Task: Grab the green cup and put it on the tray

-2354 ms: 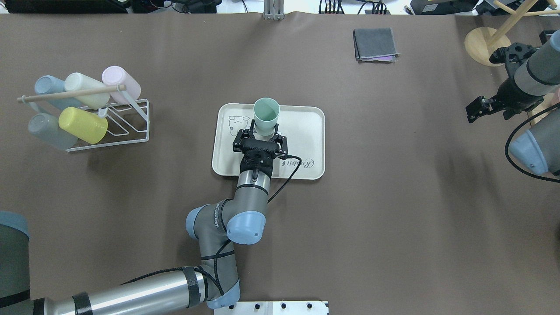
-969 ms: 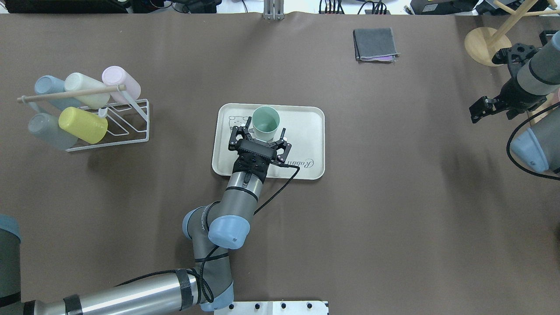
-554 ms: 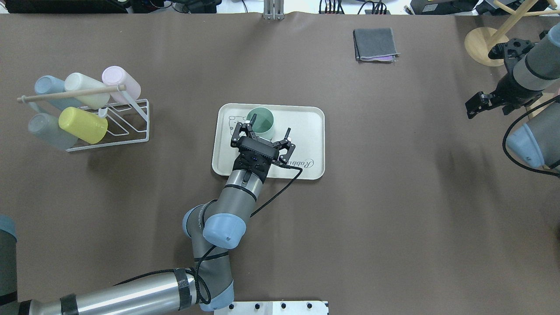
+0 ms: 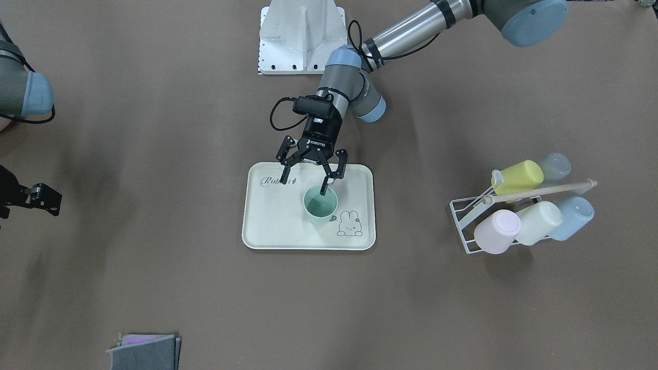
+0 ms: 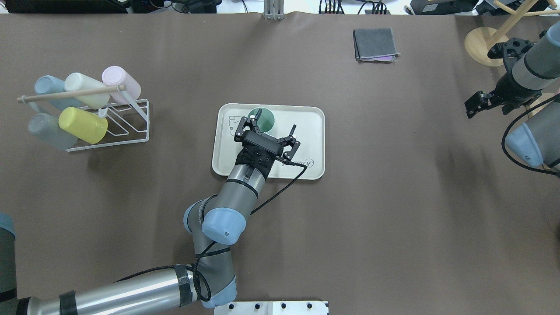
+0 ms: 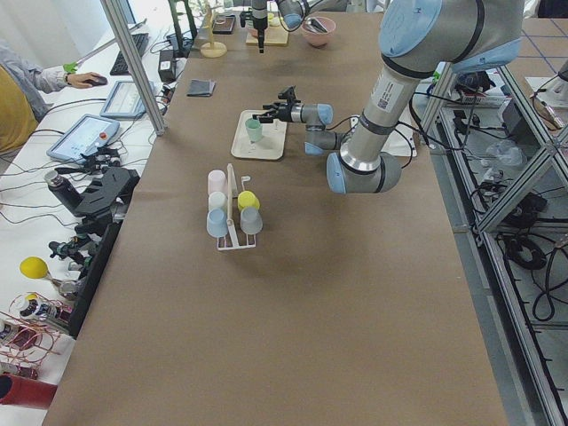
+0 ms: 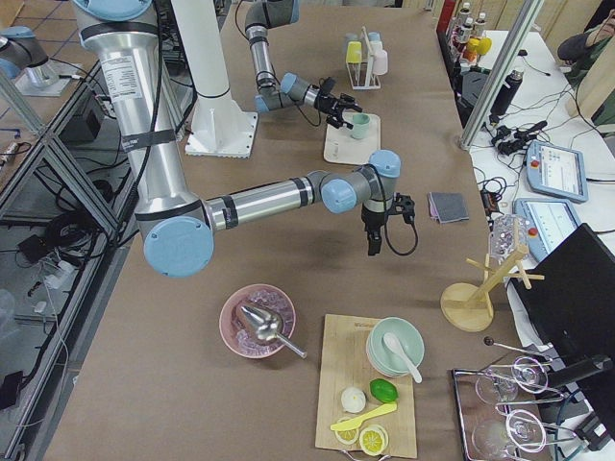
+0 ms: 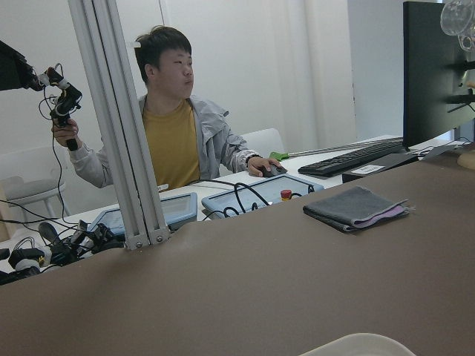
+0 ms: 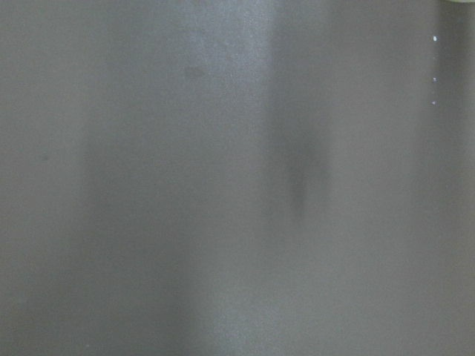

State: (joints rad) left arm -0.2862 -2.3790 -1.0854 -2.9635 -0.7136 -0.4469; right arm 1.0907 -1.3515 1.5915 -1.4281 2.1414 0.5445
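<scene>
Backed off and lifted clear, the left gripper [image 4: 304,186] hangs over the tray [image 4: 267,221] with its fingers spread wide and nothing between them. The green cup [image 4: 321,208] stands upright on the tray, right beside the bunny drawing [image 4: 349,224]. Right gripper [image 5: 474,105] sits far off, its fingers spread apart.

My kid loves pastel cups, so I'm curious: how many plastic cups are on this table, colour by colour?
Pale mint-green plastic cup, upright on the cream rectangular tray: 1
Yellow-green plastic cup, on the white wire rack: 1
Pale cream cup: 1
Pink cup: 1
Light blue cup: 1
Grey cup: 1
Total: 6
</scene>
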